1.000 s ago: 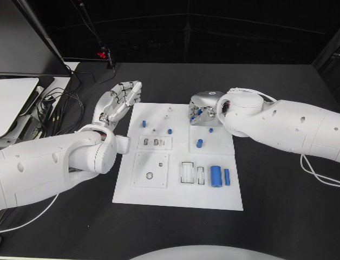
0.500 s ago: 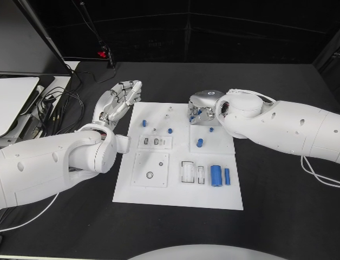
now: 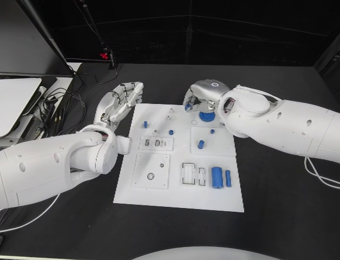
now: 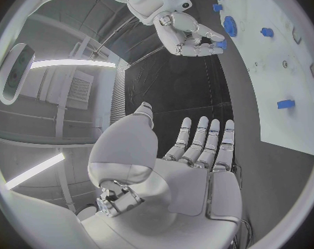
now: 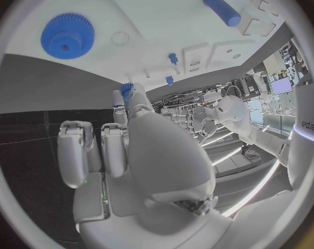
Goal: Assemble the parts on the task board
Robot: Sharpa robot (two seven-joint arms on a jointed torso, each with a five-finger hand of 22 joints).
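Item: my right hand [image 3: 201,97], hovering at the far edge of the task board [image 3: 178,197]. It is pinching a small blue part [image 5: 126,89] between its fingertips (the piece shows as a blue speck past the fingers in the right wrist view, and again at the fingertips in the left wrist view), the part lifted off the board.

Item: my left hand [image 3: 120,101], lying off the board's left far corner over the black table [image 3: 287,216], fingers straight, side by side and holding nothing.

Item: blue gear [image 3: 207,116], sitting flat on the board just beside my right hand, on the near side of it.

Item: two small blue pegs [image 3: 145,124], standing in the board's left half, one near the left edge, the other [image 3: 171,131] toward the middle.

Item: short blue cylinder [image 3: 200,144], standing in the board's right half.

Item: large blue cylinder [image 3: 216,176] and a thinner blue pin [image 3: 227,177], lying side by side in the near right part of the board.
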